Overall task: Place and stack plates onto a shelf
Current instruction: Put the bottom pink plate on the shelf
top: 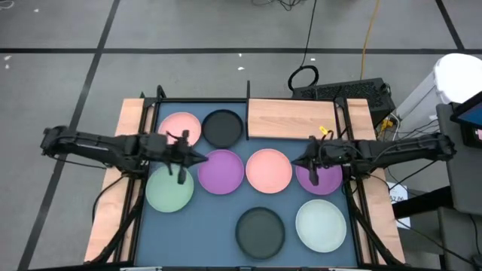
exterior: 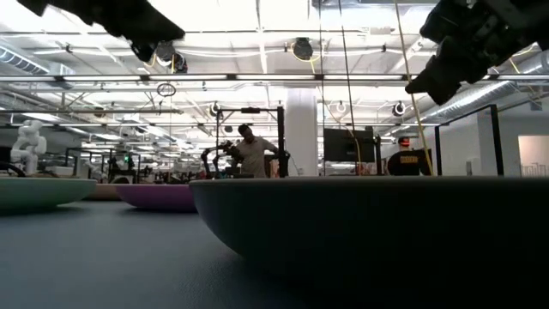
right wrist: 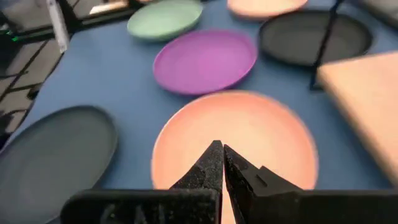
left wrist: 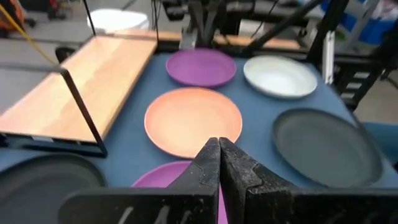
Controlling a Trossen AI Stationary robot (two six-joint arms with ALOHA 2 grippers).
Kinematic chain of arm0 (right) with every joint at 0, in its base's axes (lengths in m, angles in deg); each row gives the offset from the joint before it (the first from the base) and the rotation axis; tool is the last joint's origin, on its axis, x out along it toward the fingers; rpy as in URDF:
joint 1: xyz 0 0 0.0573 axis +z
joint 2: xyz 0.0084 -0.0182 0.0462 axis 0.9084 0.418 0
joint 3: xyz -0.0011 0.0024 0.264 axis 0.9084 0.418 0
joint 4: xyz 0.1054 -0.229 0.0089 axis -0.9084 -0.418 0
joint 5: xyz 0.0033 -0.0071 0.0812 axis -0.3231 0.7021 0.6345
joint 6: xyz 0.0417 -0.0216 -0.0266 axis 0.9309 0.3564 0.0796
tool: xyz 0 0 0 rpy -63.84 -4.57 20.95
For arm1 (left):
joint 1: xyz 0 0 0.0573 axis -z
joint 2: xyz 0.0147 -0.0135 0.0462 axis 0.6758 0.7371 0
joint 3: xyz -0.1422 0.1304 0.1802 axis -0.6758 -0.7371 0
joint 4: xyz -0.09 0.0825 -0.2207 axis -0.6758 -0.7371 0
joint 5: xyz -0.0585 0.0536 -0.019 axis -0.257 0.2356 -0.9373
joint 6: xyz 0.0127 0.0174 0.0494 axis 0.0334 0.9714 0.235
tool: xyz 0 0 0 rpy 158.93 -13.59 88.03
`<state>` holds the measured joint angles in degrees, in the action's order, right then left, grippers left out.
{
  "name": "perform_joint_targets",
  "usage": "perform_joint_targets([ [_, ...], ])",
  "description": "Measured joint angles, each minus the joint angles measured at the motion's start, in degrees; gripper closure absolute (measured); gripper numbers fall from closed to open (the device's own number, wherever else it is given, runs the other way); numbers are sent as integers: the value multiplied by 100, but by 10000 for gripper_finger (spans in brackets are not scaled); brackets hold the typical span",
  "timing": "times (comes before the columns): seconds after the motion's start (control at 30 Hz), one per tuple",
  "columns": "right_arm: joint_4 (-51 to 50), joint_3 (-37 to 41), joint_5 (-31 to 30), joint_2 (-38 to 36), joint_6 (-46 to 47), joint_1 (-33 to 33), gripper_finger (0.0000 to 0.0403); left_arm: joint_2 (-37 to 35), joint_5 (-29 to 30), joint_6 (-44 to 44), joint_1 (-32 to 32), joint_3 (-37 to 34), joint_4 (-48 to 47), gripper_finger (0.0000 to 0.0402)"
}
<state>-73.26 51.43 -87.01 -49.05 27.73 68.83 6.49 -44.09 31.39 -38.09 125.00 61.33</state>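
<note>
High view: shelf (top: pixel 292 118) bare at far right of the blue mat (top: pixel 226 207); all eight plates (top: pixel 269 170) lie flat on the mat, none stacked. Left gripper (top: pixel 197 158) and right gripper (top: pixel 297 162) hover pinched tight, empty.

Left wrist: pink plate (left wrist: pixel 193 121) dead ahead.

Advice: open wide, catch a rim edge; plates look shallow and slick.

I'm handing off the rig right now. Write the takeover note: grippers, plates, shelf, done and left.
Left gripper: fingers shut, empty, above the mat between the pink plate and purple plate.
Right gripper: fingers shut, empty, between the centre pink plate and right purple plate.
All eight plates lie singly on the mat: also two black, one green, one white.
Shelf: bare.
Done: nothing. Left: stack all eight.
</note>
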Motion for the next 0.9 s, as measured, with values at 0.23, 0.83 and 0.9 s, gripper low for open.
perform_joint_targets([
  [0.23,-162,-288,158,1483,-195,302,403,1050,2,4,20,0,887,400],
  [0.83,-748,-1274,-57,3524,-1609,1216,292,1760,5,304,11,-1,1461,400],
  [0.9,-749,-1282,-150,3622,-1670,1216,284,1760,5,304,11,0,1458,400],
])
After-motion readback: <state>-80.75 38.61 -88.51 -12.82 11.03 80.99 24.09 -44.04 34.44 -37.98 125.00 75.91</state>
